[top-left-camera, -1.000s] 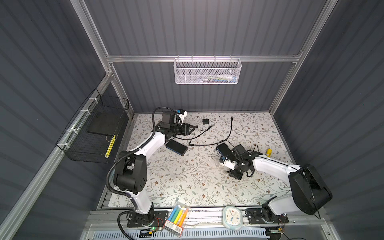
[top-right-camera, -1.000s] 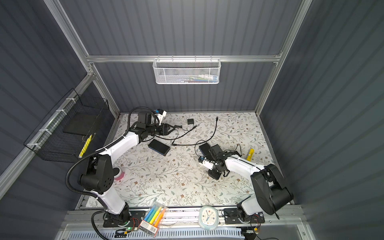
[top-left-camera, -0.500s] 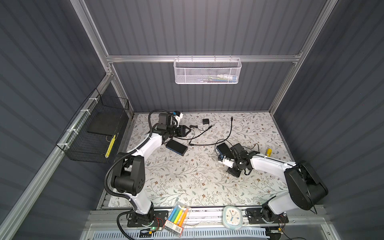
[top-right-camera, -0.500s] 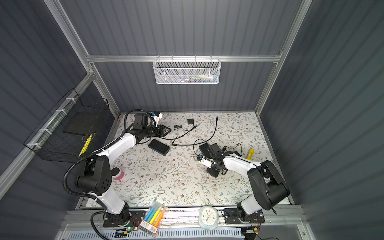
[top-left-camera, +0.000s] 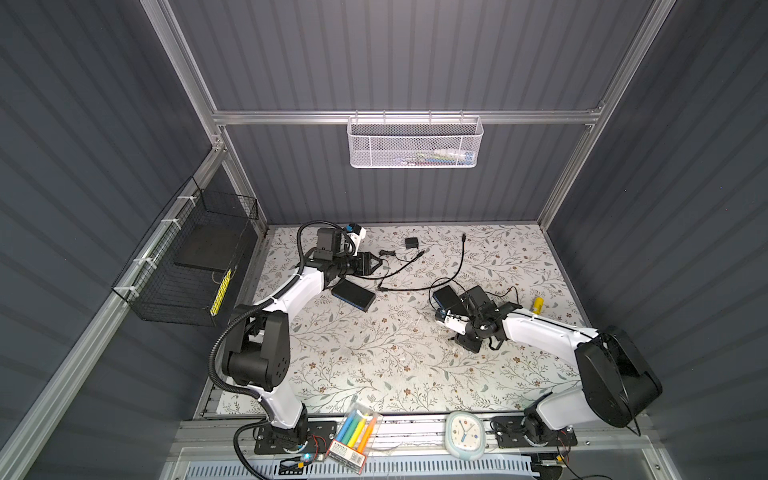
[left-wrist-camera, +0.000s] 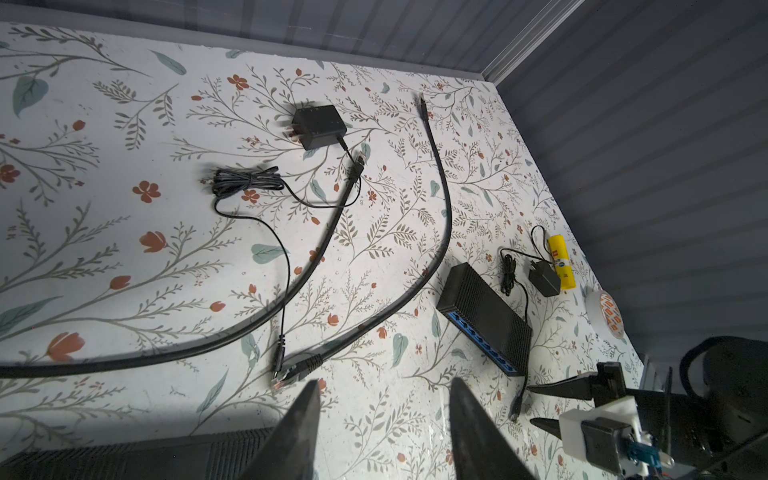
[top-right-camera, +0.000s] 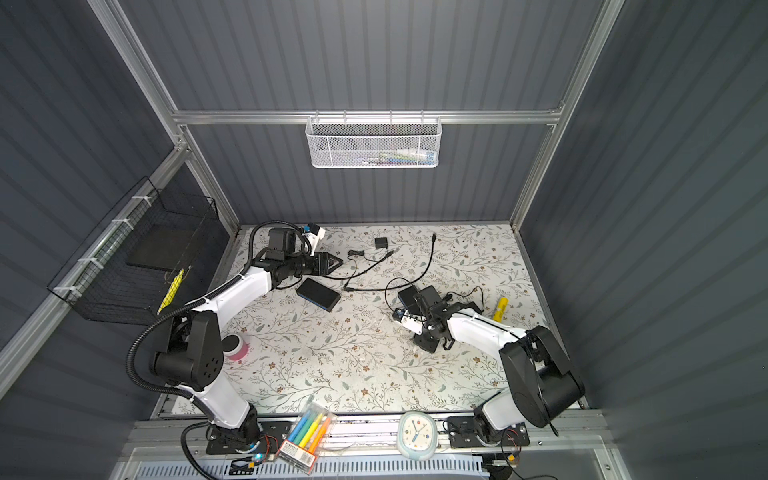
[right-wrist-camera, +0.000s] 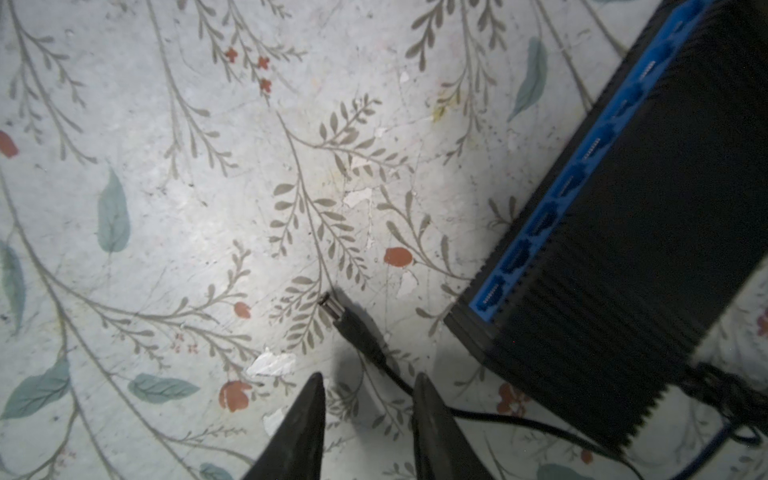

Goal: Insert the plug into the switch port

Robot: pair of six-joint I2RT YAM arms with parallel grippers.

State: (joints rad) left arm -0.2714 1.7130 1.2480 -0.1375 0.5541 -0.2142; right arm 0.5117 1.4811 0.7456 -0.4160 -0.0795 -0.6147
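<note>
Floral bench [right-wrist-camera: 166, 208] offers the switch [right-wrist-camera: 623, 228] no brace, and with the left claw [left-wrist-camera: 384, 382] empty, jaws apart, well away from it, a push at a port would likely slide it instead of seating anything. Meanwhile the right claw [right-wrist-camera: 370, 376] hangs empty with jaws narrowly apart, astride the cable [right-wrist-camera: 397, 378] just behind the plug [right-wrist-camera: 347, 320], which lies loose on the bench beside the switch, tip pointing away; closing there would pinch cord, not barrel, so the plug could droop and miss.
</note>
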